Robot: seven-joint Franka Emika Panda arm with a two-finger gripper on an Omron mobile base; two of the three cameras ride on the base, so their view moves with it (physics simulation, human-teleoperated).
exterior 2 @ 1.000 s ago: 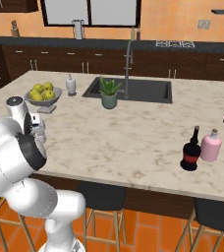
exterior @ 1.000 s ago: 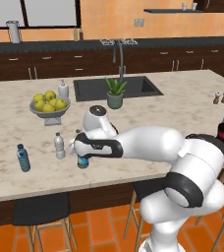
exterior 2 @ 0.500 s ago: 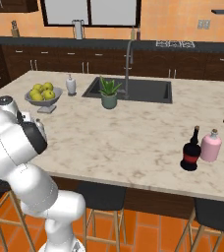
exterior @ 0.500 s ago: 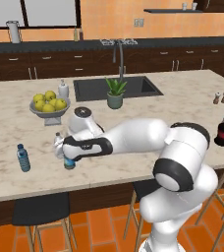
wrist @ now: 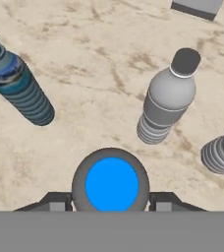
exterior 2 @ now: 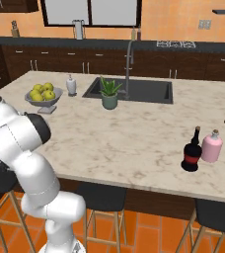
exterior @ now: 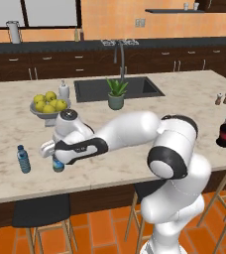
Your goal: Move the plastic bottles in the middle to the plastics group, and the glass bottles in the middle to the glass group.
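My gripper is shut on the dark plastic bottle with a blue cap, low over the counter's front left. In the hand view the cap sits between my finger tips. Just beyond it stand a clear water bottle, a lighter blue bottle to its left and a ribbed clear bottle at the right edge. The blue bottle stands left of my hand. Far right, the dark glass bottle with a red label stands beside the pale pink bottle.
A bowl of lemons and a soap dispenser stand behind my hand. A potted plant sits before the sink. Salt and pepper shakers are at the far right. Stools stand under the counter's front edge.
The arm has swung left along the counter's front, carrying the blue-capped bottle toward the blue bottle. The glass bottles at the right have not moved.
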